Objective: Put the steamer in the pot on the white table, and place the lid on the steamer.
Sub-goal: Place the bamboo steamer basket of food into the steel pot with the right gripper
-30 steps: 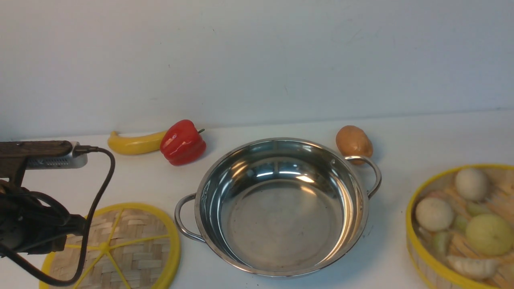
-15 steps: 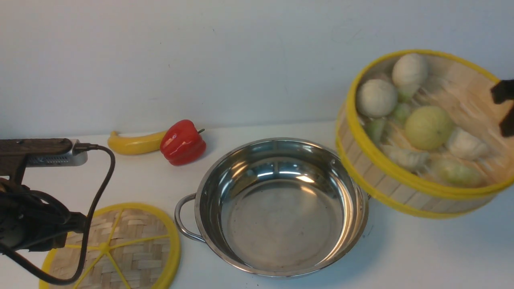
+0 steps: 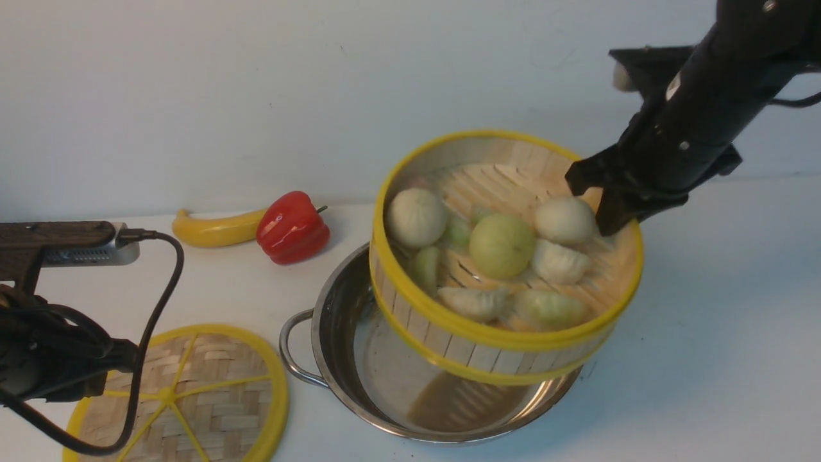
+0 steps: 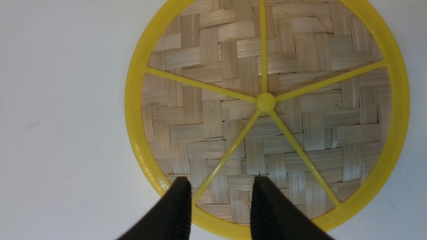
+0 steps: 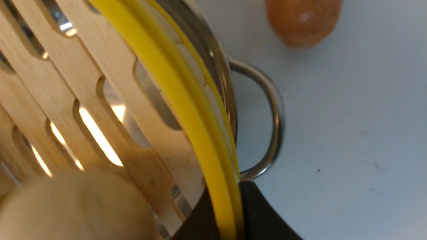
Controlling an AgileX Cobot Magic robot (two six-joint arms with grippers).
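over the middle of the white table (image 3: 705,359), the steamer (image 3: 449,340) hangs above the pot (image 3: 330,346), off the table. right gripper (image 5: 230,213) is clamped on the steamer's yellow rim at its far right side, one finger inside the wall and one outside, rim pinched tight between them in the right wrist view. steamer looks slightly tipped toward the near edge. its lower edge overlaps the pot's opening in the front view, cannot tell if it touches the pot's rim. pot floor shows under it with a brown reflection of the slats. pale buns (image 3: 417,217) and dumplings plus one greenish bun (image 3: 501,245) sit on the slatted floor inside the steamer.

pot stands on the table, left looped handle (image 3: 292,350) pointing toward the lid. right wrist view shows the other handle (image 5: 270,126) sticking out past the steamer's rim, and a potato (image 5: 302,20) on the table near that handle, not touching it.

lid (image 3: 211,385) lies flat at the near left corner of the table, just beside the pot's left handle, apart from it. left gripper (image 4: 222,186) hovers over the lid, fingers apart, nothing between them, tips above the woven part close to the rim, one yellow spoke running into the gap. cannot tell if the tips touch the weave.

banana (image 3: 215,230) and red pepper (image 3: 292,228) lie touching each other at the far edge, left of the pot, by the wall.
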